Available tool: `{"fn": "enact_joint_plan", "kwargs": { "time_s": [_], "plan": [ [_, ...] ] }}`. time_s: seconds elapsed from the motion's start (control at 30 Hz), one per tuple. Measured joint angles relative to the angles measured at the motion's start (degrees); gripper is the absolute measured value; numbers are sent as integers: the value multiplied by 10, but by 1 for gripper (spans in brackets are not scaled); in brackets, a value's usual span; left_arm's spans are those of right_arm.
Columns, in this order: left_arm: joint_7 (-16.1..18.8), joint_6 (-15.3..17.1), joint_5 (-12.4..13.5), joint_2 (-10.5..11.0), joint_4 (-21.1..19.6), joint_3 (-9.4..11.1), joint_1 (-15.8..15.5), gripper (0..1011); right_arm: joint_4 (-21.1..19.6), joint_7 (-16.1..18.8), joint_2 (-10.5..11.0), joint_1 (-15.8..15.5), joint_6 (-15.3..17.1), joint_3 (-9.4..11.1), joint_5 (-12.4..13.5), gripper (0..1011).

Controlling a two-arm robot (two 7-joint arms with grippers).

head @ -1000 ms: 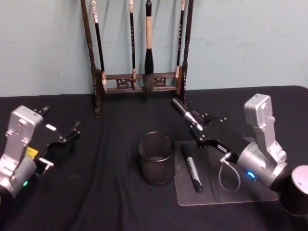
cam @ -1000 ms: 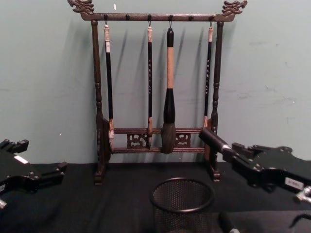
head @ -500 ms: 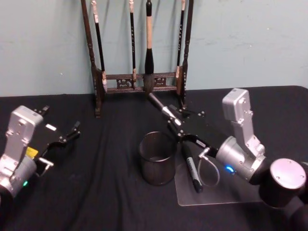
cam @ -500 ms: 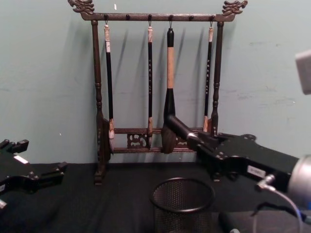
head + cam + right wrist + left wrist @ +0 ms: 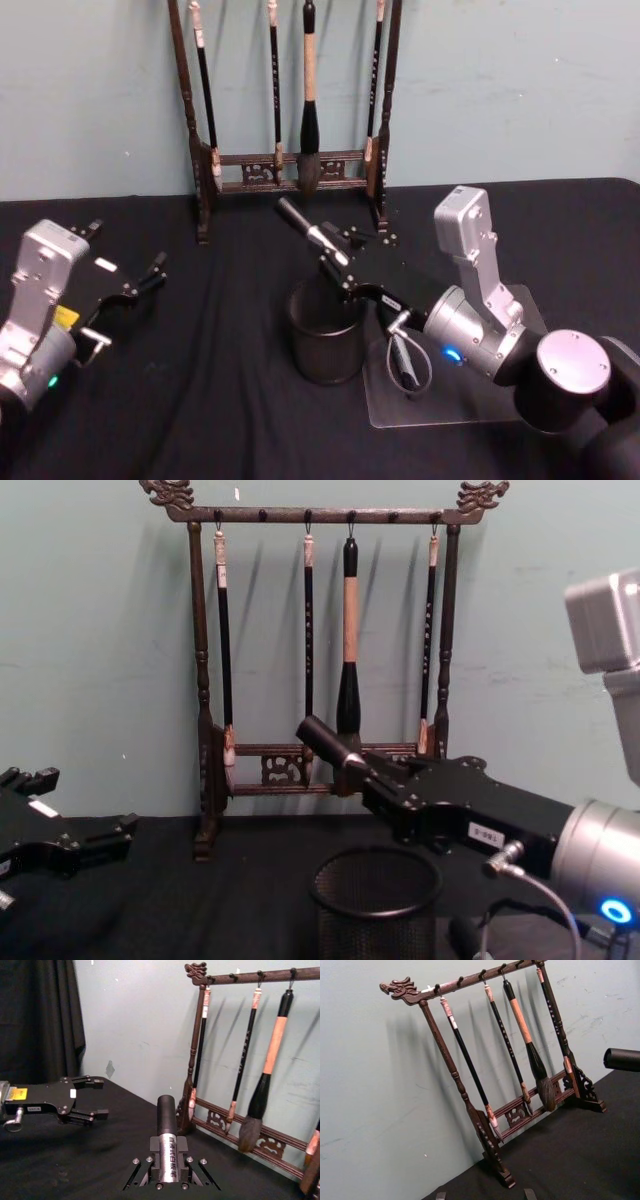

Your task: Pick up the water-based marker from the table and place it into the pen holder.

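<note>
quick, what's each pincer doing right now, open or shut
left pincer: open, holding nothing, out at the table's left.
right pincer: shut on the marker, above the pen holder.

Counted two markers: held marker [image 5: 306,229] in the jaws of the right gripper [image 5: 338,258], second marker [image 5: 461,937] lying on the clear sheet [image 5: 520,400]. Tallied one pen holder [image 5: 325,345], one clear sheet, one brush rack [image 5: 197,680]. Counted four brushes [image 5: 349,650] hanging from the rack: one thick, three thin. Logged two carved dragon ends [image 5: 168,492] on its top bar. Noted two grippers, counting the left gripper [image 5: 128,245]. Recorded one black worktop [image 5: 220,410].
</note>
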Motion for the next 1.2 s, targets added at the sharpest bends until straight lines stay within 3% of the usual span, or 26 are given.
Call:
{"fn": "enact_joint_plan", "kwargs": {
  "time_s": [0.5,1.03,1.2],
  "plan": [
    [0,0,0,0,0,0,0,1009,17,5,-18,9,-3,-19,3,198],
    [0,0,0,0,0,0,0,1009,19,5,-19,10,-2,-20,3,201],
    [0,0,0,0,0,0,0,1009,19,4,-19,10,-2,-19,3,361]
  ]
}}
